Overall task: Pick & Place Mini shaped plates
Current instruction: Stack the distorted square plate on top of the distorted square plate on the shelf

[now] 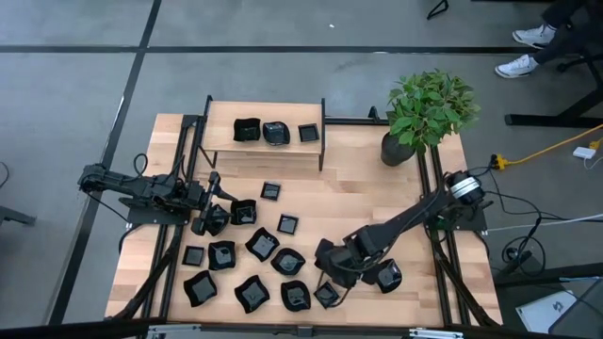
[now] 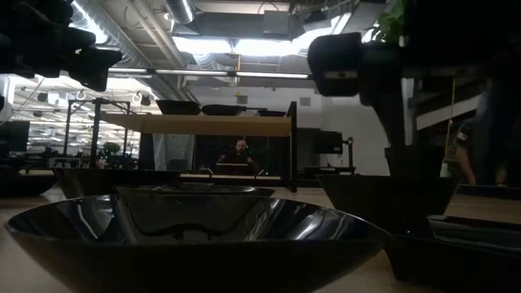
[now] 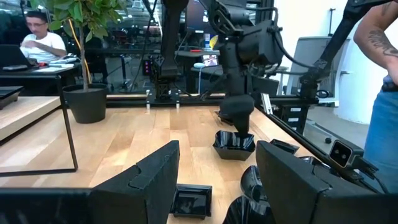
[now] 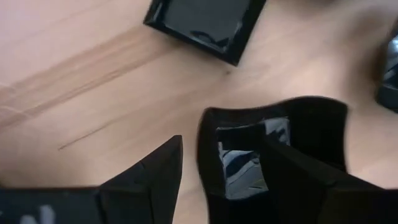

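I find the wooden table (image 1: pixel 377 198) carrying a raised shelf (image 1: pixel 266 151) at upper centre of the high view with three mini shaped plates (image 1: pixel 273 132) already on it, evidently the drop-off, while the rest lie scattered across the lower centre awaiting pickup. My right gripper (image 4: pixel 221 168) is down at lower centre-right with its fingers spread astride the rim of a wavy-edged plate (image 4: pixel 273 143), placed to pinch it. My left gripper (image 1: pixel 209 218), at centre-left, stands open and empty beside the scatter.
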Available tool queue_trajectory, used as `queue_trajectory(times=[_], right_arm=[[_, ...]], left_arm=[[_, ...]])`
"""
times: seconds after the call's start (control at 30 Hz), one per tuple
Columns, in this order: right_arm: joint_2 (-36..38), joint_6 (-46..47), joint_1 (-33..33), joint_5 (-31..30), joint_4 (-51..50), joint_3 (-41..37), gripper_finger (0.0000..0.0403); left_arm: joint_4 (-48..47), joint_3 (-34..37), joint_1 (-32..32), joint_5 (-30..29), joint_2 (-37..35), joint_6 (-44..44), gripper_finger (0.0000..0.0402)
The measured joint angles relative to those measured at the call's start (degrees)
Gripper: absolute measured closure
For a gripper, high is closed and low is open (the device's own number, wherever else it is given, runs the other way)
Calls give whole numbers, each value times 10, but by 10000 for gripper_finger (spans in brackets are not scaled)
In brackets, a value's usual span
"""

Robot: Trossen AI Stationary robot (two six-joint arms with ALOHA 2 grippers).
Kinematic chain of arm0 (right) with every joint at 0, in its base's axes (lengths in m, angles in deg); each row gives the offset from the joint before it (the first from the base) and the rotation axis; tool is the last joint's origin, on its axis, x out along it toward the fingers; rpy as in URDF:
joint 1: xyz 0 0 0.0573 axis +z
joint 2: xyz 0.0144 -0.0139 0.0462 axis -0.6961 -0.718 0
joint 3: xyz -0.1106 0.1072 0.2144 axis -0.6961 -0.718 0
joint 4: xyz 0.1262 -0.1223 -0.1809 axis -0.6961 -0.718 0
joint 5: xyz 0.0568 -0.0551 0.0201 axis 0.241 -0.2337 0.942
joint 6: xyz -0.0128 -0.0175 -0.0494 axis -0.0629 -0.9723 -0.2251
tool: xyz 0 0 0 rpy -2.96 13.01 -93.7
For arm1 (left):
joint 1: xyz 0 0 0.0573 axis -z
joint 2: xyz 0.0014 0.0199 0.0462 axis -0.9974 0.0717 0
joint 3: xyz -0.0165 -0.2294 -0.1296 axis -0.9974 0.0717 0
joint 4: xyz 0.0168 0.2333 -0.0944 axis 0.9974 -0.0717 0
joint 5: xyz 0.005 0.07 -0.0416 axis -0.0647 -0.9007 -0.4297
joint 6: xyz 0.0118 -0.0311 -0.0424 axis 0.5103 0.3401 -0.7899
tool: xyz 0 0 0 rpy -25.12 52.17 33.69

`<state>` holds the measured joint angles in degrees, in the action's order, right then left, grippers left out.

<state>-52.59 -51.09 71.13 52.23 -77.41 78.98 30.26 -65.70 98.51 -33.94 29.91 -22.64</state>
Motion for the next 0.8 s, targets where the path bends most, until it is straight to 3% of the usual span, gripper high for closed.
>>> queue_trajectory(times=[0.27,0.6,0.8], right_arm=[[-3,1,0,-47,-27,0,213],[-6,34,-2,-50,22,-53,296],[1,43,-6,-117,15,-41,357]], left_arm=[[0,0,0,0,0,0,194],[0,0,0,0,0,0,194],[0,0,0,0,0,0,194]])
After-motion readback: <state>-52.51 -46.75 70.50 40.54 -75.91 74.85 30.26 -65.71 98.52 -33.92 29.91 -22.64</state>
